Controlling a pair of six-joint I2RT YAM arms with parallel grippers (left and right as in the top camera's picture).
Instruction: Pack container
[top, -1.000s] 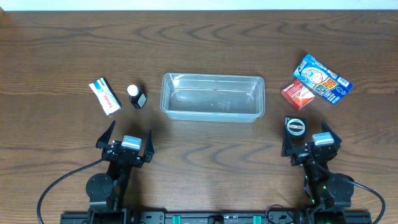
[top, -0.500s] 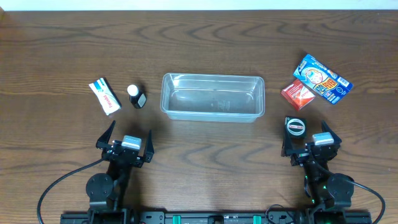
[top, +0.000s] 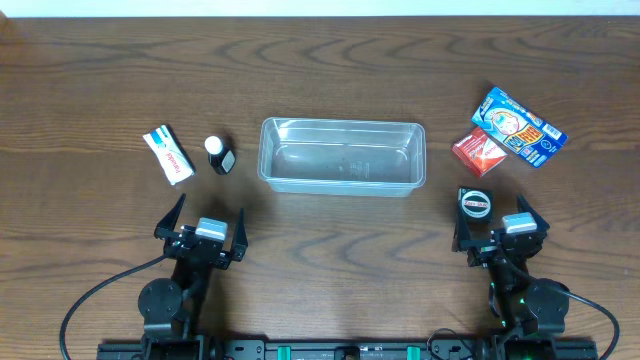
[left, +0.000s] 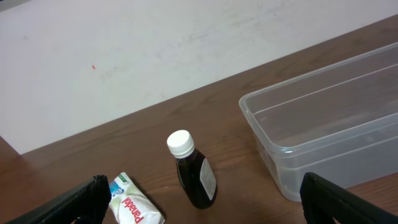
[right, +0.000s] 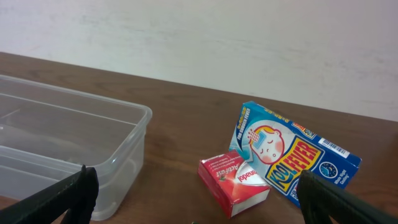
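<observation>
Centre of overhead frame: clear container (top: 342, 156) on bench (top: 330, 70), long side running left-right.
left claw (top: 205, 218): lower left, spread wide, gripping nothing.
right claw (top: 498, 225): lower right, spread wide, gripping nothing, round tin (top: 475, 202) just beside it.

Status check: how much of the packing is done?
Nothing is packed: the container is empty. Nothing is in hand; the left tool and right tool are both open, holding nothing. Left to pack: the Panadol box and dark bottle on the left, the KoolFever box, red box and round black tin on the right.
</observation>
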